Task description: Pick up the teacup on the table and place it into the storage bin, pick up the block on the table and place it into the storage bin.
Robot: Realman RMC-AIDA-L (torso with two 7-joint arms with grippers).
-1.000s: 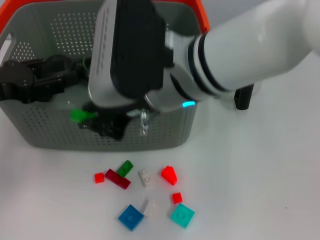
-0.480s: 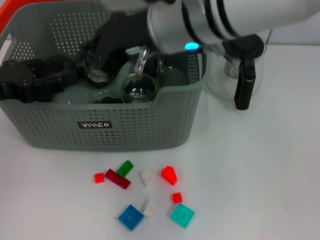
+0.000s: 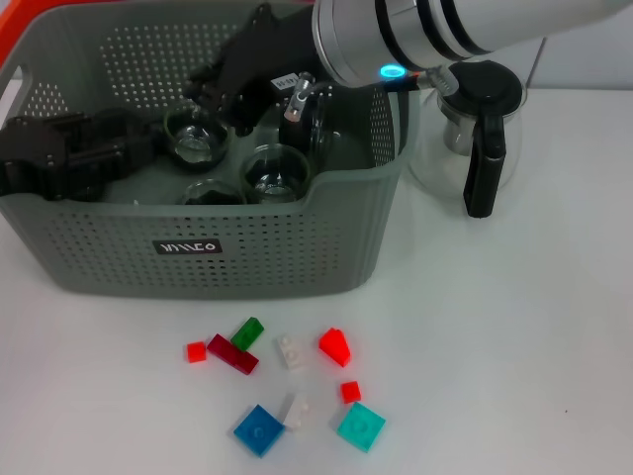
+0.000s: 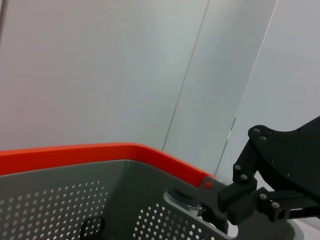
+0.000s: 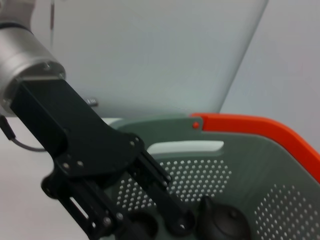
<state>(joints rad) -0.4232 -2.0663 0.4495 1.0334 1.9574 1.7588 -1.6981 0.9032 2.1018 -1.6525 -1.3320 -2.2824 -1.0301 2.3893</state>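
Note:
The grey perforated storage bin (image 3: 198,267) with an orange handle stands at the back left. Several glass teacups (image 3: 196,139) sit inside it. My right gripper (image 3: 223,94) reaches into the bin from the right, above the cups. I see nothing in it. My left gripper (image 3: 134,148) rests inside the bin at its left end, fingers spread. Small blocks lie on the table in front of the bin, among them a green block (image 3: 247,332), a red block (image 3: 335,345), a blue block (image 3: 259,429) and a teal block (image 3: 360,427).
A glass pot (image 3: 475,129) with a black lid and handle stands just right of the bin. Bare white table lies to the right of the blocks and in front of the pot. The bin's orange rim (image 4: 100,152) shows in the left wrist view.
My right arm has risen from in front of the bin's front wall and swung back over the bin. The green block seen by its fingers a second ago no longer shows.

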